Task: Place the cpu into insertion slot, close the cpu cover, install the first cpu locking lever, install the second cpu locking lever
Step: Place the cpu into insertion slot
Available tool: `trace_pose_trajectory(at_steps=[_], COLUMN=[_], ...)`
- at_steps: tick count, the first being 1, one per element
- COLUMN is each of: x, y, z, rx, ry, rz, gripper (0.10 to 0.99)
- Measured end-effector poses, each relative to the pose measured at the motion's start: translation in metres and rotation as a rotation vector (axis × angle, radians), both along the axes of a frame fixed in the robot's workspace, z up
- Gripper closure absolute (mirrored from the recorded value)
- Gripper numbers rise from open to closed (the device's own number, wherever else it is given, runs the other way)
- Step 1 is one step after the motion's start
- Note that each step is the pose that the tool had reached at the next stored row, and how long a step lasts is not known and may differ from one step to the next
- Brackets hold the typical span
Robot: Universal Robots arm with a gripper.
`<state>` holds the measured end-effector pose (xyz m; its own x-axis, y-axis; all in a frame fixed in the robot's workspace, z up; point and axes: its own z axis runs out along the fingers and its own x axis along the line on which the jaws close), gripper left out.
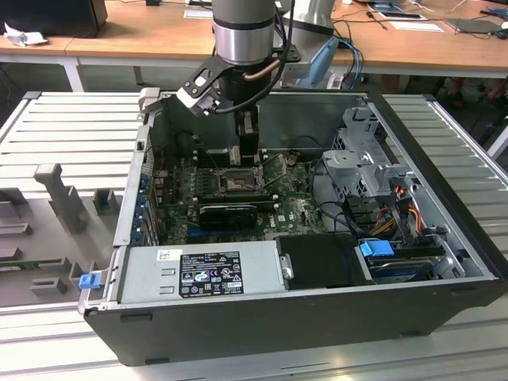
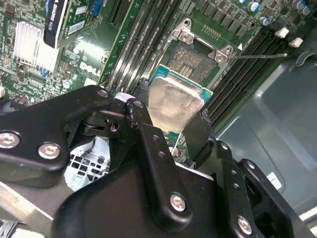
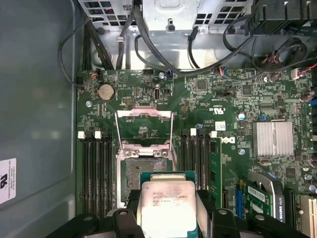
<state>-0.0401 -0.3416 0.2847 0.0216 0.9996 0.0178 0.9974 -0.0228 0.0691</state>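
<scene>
The claw [image 2: 172, 111] is clenching the chip [image 2: 171, 96] near the open socket [image 2: 190, 59]; any tilt is probably risking socket damage.

The silver-grey cylindrical robot arm [image 1: 242, 32] comes straight down from above in the exterior view, wrist upright. Its black two-fingered metal gripper [image 1: 248, 141] points downward; in the second wrist view the black fingers [image 2: 148, 144] clamp opposite edges of the small square silver-faced cpu [image 2: 174, 101], held flat
</scene>
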Motion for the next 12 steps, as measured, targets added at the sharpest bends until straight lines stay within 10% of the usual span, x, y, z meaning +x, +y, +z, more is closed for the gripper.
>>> trace_pose_trajectory(at_steps=[12], x=[-0.0006], y=[0.0058], z=[-0.0248], rx=[0.000], ry=[-0.0029], rz=[0.063], gripper=[0.557])
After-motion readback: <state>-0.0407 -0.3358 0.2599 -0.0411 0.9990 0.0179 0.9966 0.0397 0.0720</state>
